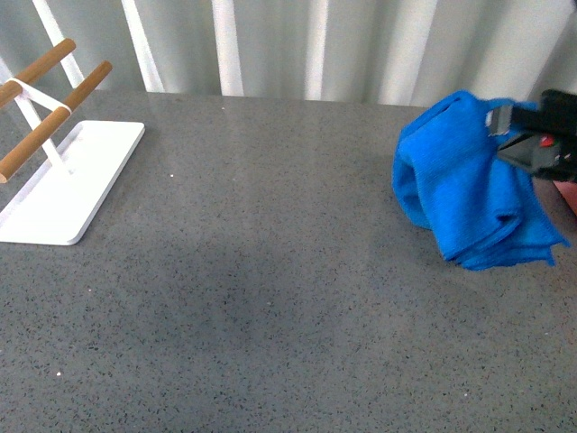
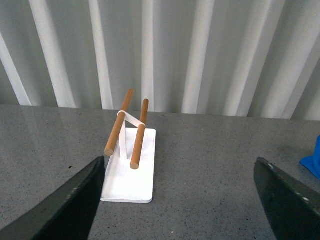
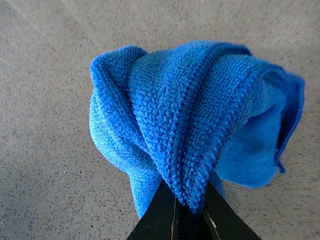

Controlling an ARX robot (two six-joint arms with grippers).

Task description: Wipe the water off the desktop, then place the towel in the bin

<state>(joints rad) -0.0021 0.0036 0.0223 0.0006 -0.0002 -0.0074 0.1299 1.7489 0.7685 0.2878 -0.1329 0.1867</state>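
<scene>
The right pincer (image 1: 521,137) is clamped on the towel (image 1: 462,185), pinching a gathered ridge of the blue cloth between its dark fingers (image 3: 160,212). The towel hangs in thick bunched folds at the right side of the tabletop (image 1: 270,271), near the right edge of the front view; whether its lowest layers touch the speckled grey surface cannot be told. The left pincer (image 2: 180,200) is spread wide, holding nothing, above the tabletop and facing a white rack (image 2: 129,172) with two wooden rods (image 2: 120,122). The rack stands at the far left, well apart from the towel.
</scene>
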